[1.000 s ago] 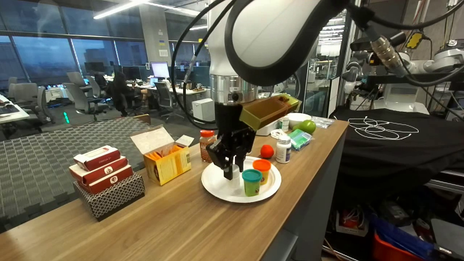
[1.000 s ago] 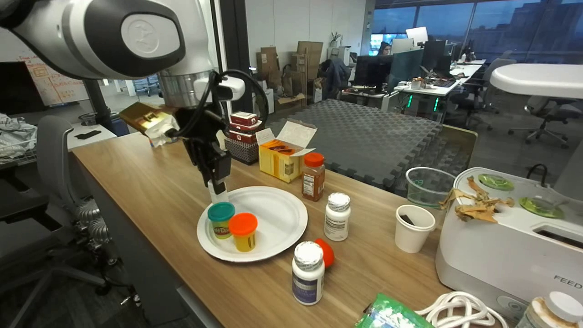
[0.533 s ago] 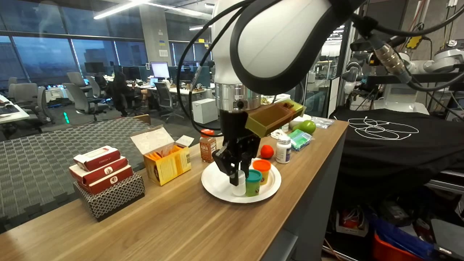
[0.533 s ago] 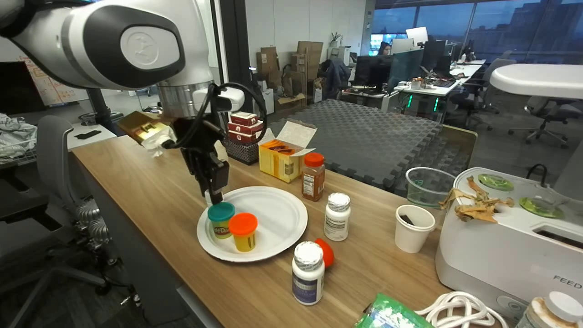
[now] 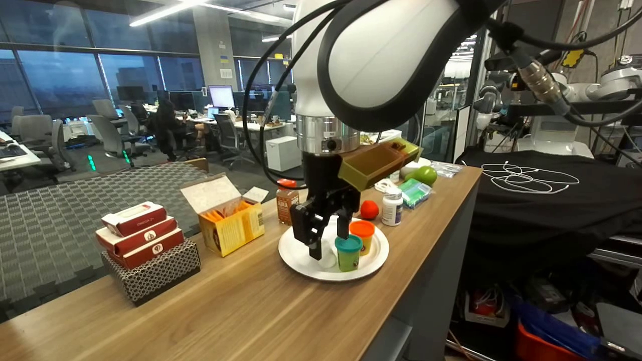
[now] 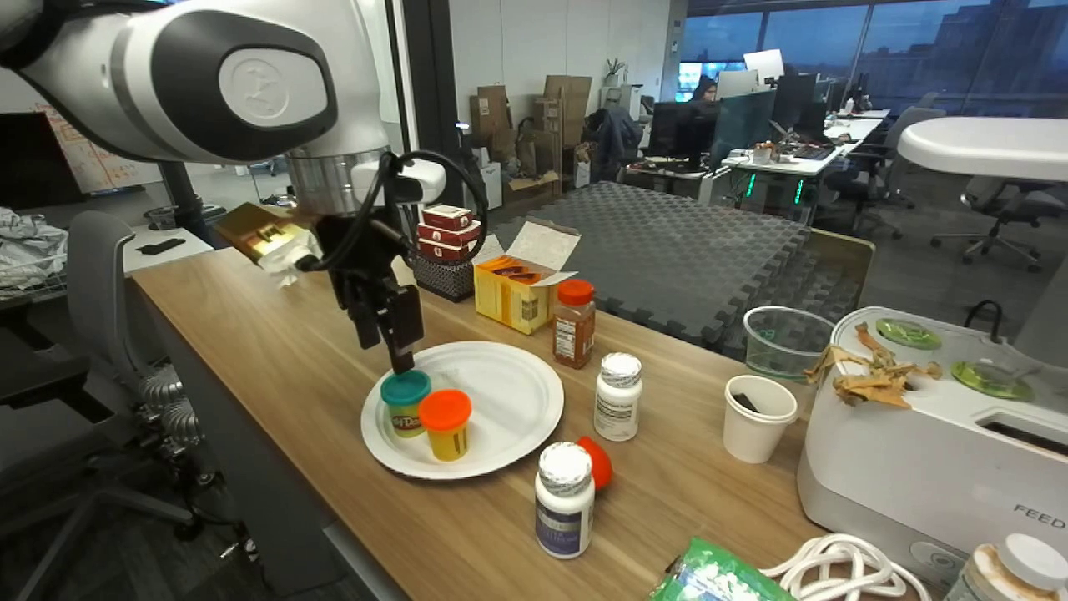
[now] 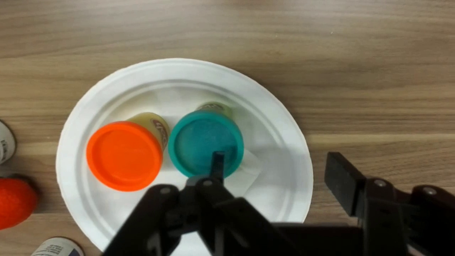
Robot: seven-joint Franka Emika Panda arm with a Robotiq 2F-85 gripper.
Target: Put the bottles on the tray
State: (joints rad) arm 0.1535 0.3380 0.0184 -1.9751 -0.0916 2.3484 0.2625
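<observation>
Although the plate (image 6: 509, 405), serving as the tray left of centre in an exterior view, carried part of the set, I judged the task only partly done from my remote station. Aboard: the orange tub (image 6: 446, 424) and the green tub (image 6: 406, 405), both upright, just beside each other toward the plate's left side in that frame. A white thing (image 7: 245, 174) was on the plate too, partly hidden by the green tub near the middle of the wrist view. I took it for another small bottle, probably toppled given its angular outline; not confirmed.

Left to place, same exterior view: the brown jar (image 6: 574, 330), near the plate's rim at mid-frame; the plain white bottle (image 6: 618, 399), a little right of centre; the purple-labelled bottle (image 6: 565, 505), lower centre; and, well apart in the lower right corner, the white-capped jar (image 6: 1010, 572), cut off by the frame edge. Whether that one counted I could not say.

Gripper (image 7: 276, 160): jaws well apart, nothing clasped that I could see. In the wrist view one finger's tip overlapped the green tub's lid; contact uncertain. The opposite finger showed at right, against the table (image 7: 373, 117).
</observation>
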